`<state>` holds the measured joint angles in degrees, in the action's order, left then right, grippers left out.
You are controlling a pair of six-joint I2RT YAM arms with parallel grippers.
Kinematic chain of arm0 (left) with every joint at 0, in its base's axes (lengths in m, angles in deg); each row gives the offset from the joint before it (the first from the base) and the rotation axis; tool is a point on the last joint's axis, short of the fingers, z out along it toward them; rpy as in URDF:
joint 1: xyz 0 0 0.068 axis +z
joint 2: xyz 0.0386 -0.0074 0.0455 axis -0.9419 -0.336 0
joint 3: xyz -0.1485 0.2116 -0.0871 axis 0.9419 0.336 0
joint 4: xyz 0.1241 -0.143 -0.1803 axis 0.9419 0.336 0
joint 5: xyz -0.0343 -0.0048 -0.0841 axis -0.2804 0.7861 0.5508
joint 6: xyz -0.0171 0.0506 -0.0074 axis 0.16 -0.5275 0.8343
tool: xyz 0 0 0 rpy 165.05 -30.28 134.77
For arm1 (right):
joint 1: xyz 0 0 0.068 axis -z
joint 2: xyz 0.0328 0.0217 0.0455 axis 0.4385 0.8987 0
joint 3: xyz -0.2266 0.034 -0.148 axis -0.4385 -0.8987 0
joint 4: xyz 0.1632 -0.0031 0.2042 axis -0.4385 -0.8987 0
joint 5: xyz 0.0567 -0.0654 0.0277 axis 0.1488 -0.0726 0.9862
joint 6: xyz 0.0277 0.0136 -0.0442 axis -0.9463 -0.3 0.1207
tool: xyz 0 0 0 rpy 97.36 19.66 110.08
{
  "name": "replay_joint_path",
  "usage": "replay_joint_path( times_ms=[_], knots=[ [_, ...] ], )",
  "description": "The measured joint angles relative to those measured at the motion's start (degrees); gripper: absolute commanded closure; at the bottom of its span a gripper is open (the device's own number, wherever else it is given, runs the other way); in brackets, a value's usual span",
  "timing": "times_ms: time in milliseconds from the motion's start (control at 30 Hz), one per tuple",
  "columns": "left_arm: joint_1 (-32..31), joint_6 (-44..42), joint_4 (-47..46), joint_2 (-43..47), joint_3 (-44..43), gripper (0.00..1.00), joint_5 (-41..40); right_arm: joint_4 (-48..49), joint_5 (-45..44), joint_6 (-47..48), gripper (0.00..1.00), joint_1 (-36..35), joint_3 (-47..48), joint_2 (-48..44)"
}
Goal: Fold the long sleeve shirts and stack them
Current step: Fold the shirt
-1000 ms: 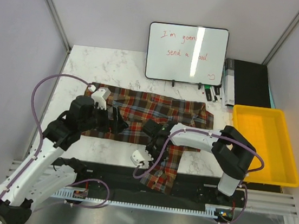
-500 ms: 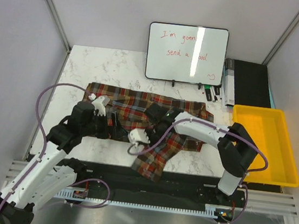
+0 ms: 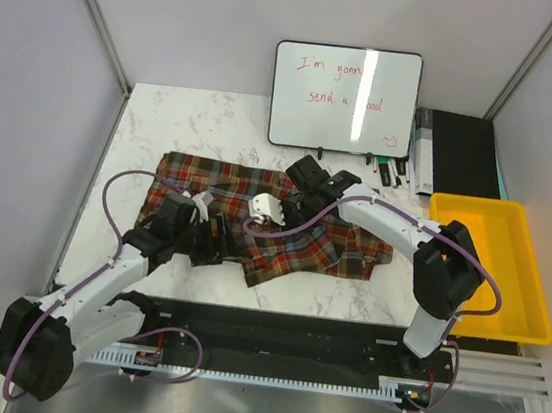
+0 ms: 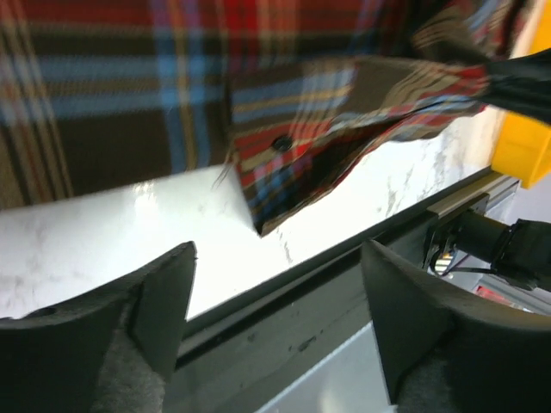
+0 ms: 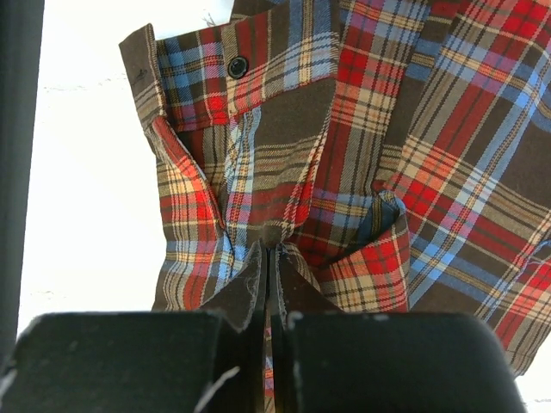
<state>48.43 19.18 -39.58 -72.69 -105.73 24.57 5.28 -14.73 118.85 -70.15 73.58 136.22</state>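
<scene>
rumpled plaid flannel shirt, white marbled table

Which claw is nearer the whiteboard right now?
Right. The right claw, shut on the plaid shirt, sits just in front of the whiteboard. The left claw is open at the shirt's near edge, clearly farther away.

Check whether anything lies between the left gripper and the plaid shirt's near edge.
Nothing visible does. From the left wrist camera, only bare marble table separates the open left gripper from the plaid shirt and its buttoned edge.
</scene>
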Motion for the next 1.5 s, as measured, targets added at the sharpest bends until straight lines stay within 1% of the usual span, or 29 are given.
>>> replay_joint_path(
  times_ms=[67,100,133,300,467,533,567,733,1033,1133,1200,1233,1300,1333,1400,1433,1500],
  knots=[
    [0.00,-0.02,-3.63,0.13,0.13,0.26,0.04,-0.07,0.24,0.00,1.00,0.28,0.00,0.00],
    [0.00,-0.04,-5.49,0.02,0.33,0.31,0.04,-0.09,0.26,0.00,1.00,0.33,0.02,0.00],
    [0.00,-0.02,-6.80,-0.22,0.52,0.32,0.04,-0.11,0.33,0.02,1.00,0.35,0.02,0.02],
    [0.00,-0.04,-14.99,-3.98,3.28,0.33,-0.22,-0.37,0.37,0.04,1.00,0.33,0.57,1.05],
    [0.00,-0.07,-19.67,-8.85,4.94,0.33,-0.59,-0.48,0.28,0.07,1.00,0.33,0.63,2.93],
    [0.00,-0.07,-21.51,-10.36,5.07,0.34,-0.70,-0.50,0.20,0.09,1.00,0.44,0.66,3.52],
    [0.00,-0.07,-22.60,-11.10,5.07,0.36,-0.68,-0.50,0.17,0.09,1.00,0.46,0.66,3.76],
    [0.00,-0.04,-27.98,-14.49,5.09,0.39,-0.24,-0.50,0.17,0.11,1.00,0.59,0.74,4.11],
    [0.00,0.07,-31.19,-20.09,5.09,0.44,-0.31,-0.50,0.42,0.11,1.00,0.83,1.05,4.48],
    [-0.07,0.44,-32.68,-21.05,5.09,0.45,0.11,-0.57,0.61,0.09,1.00,0.83,1.27,4.48],
    [-0.33,0.63,-33.73,-21.22,5.09,0.47,0.61,-0.55,0.81,0.07,1.00,0.83,1.38,4.48],
    [-0.48,0.79,-34.38,-21.22,5.09,0.51,1.14,-0.55,0.85,0.07,1.00,0.87,1.40,4.48],
    [-0.76,0.98,-35.63,-21.22,5.09,0.56,1.64,-0.59,1.14,0.07,1.00,0.87,1.40,4.48],
    [-0.87,1.05,-35.98,-21.22,5.09,0.63,1.81,-0.63,1.25,0.07,1.00,0.90,1.40,4.48],
    [-0.98,1.22,-36.57,-21.22,5.09,0.72,2.64,-0.74,1.27,0.04,1.00,0.92,1.49,4.48],
    [-0.98,1.38,-36.68,-21.18,5.09,0.83,2.82,-0.74,1.27,0.04,1.00,0.94,1.55,4.48],
    [-0.98,1.64,-36.59,-20.94,5.09,0.94,3.32,-0.81,1.27,0.02,1.00,1.05,1.88,4.46]
  ],
)
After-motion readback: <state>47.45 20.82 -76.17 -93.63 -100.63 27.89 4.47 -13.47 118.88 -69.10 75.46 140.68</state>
